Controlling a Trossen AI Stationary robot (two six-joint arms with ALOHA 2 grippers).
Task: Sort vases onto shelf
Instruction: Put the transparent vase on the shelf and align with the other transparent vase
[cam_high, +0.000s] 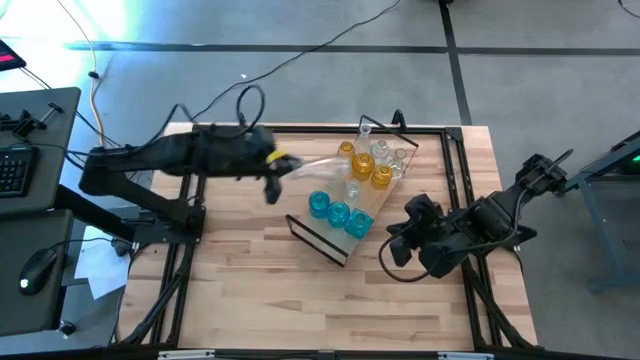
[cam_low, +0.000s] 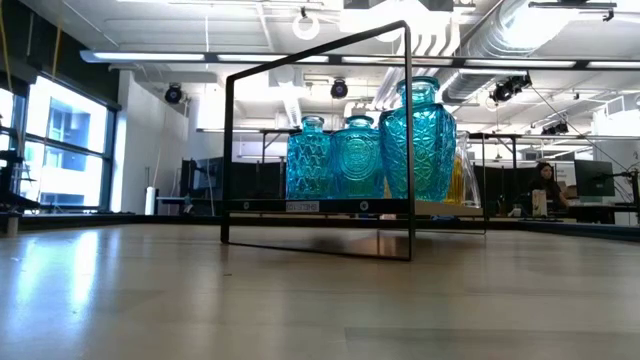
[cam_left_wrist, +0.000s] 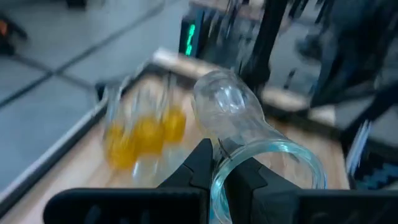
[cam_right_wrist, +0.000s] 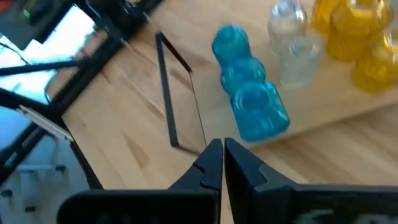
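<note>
**Glass vases grouped by colour on shelf**

Three teal-blue vases (cam_high: 338, 212) stand upright in a row at one end of the light-wood shelf (cam_high: 330, 238), which lies askew near the counter's far edge. Amber vases (cam_high: 365, 165) and clear ones (cam_high: 381, 151) cluster toward the other end. One clear vase (cam_high: 318, 167) is carried tilted beside the shelf.

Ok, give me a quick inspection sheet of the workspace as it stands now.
Surface: wooden tabletop, bare wood around the shelf.
Job's things: shelf lies diagonally; three teal vases, amber vases and clear vases stand on it.
Clutter: nothing seen.
End effectors: left end effector shut on a clear vase, carried tilted above the table; right end effector shut, empty, beside the shelf's near end.
Cables: black cable across the floor.
Surroundings: keyboard and mouse on a side desk.
</note>
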